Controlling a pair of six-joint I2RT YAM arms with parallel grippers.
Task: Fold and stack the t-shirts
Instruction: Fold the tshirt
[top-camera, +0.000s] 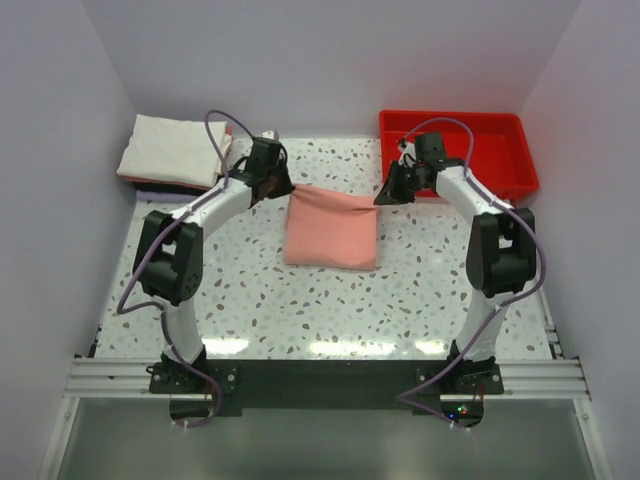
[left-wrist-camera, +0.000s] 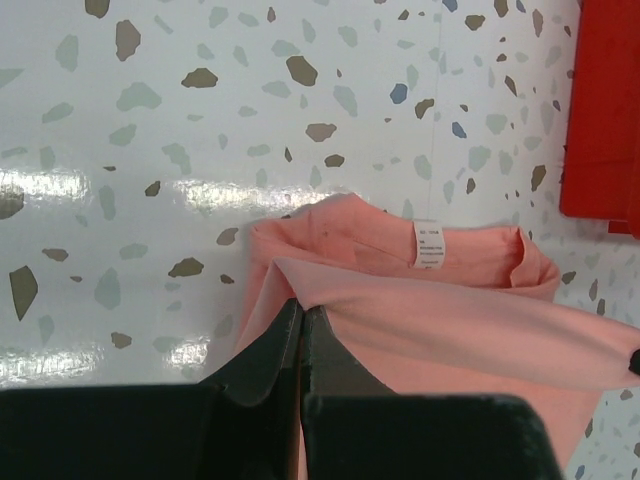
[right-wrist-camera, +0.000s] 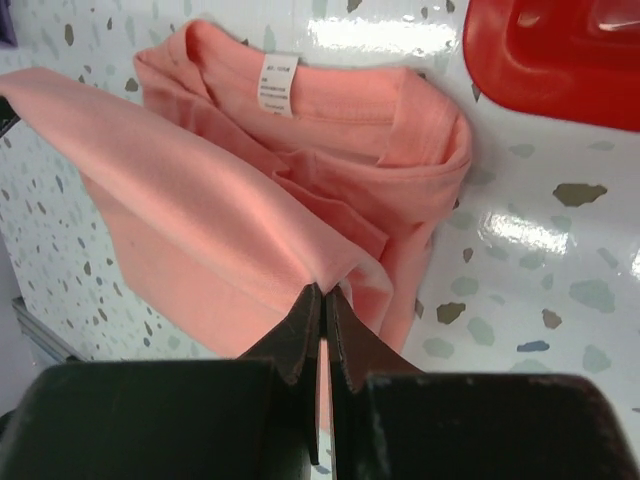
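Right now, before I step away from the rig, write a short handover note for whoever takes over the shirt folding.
Left gripper: shut on the far-left corner of the salmon-pink t-shirt.
Right gripper: shut on the shirt's far-right corner. The edge between the two grippers is lifted off the table.
Shirt: mid-table and partly folded, with its white neck label showing.
Done: a folded stack sits in the far-left corner, with a white shirt on top and darker ones underneath.
Red tray: far right, not part of the job.
Left: probably lay this fold down, finish folding the pink shirt, then put it on the stack.
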